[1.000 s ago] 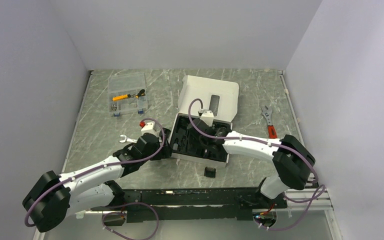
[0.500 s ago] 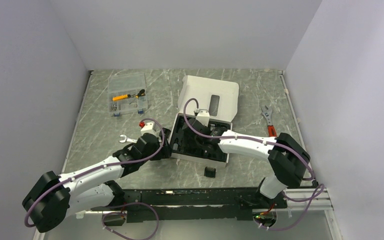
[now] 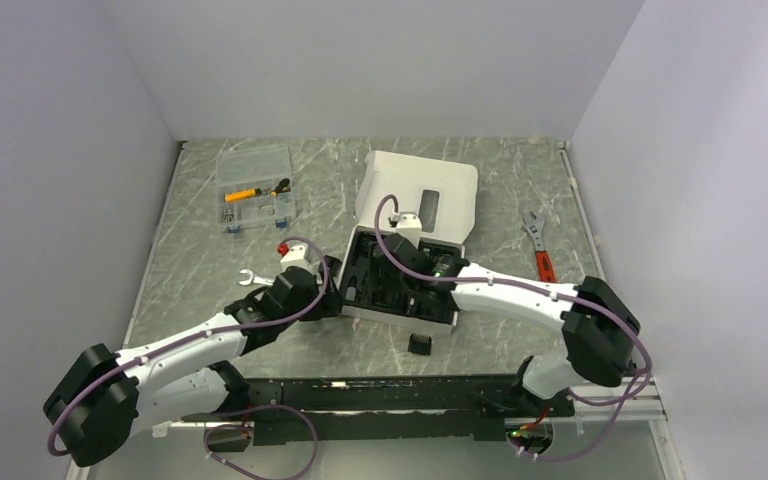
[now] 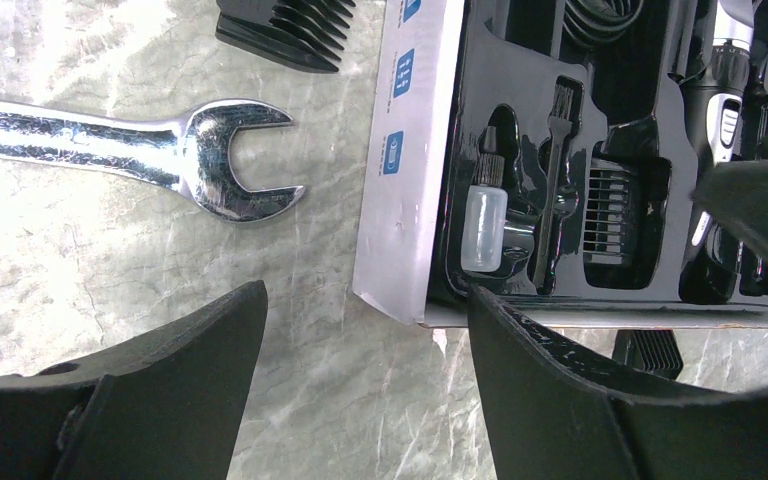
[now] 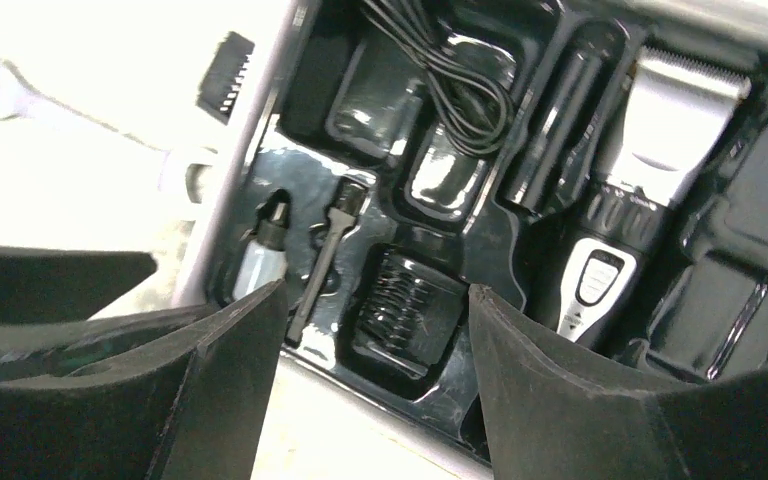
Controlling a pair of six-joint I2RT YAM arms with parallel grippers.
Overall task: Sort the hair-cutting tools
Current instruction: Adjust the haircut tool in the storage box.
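Note:
The open white box (image 3: pixel 454 322) holds a black tray. In the right wrist view the black-and-silver clipper (image 5: pixel 640 200) lies in its slot, with a black comb attachment (image 5: pixel 405 305) in a slot beside it. My right gripper (image 5: pixel 370 370) is open and empty just above that comb. Another comb (image 3: pixel 420 343) lies on the table in front of the box. A third comb (image 4: pixel 285 25) lies left of the box. My left gripper (image 4: pixel 365 380) is open and empty over the table at the box's left corner (image 4: pixel 405 150).
A silver open-end wrench (image 4: pixel 160 150) lies left of the box. A red-handled wrench (image 3: pixel 538 250) lies at the right. A clear organiser case (image 3: pixel 253 187) stands at the back left. The tray also holds a cable (image 5: pixel 450 80), a brush (image 5: pixel 325 260) and a small bottle (image 4: pixel 483 215).
My right arm has shifted slightly over the tray, its wrist moving a little toward the back. The left arm has not moved.

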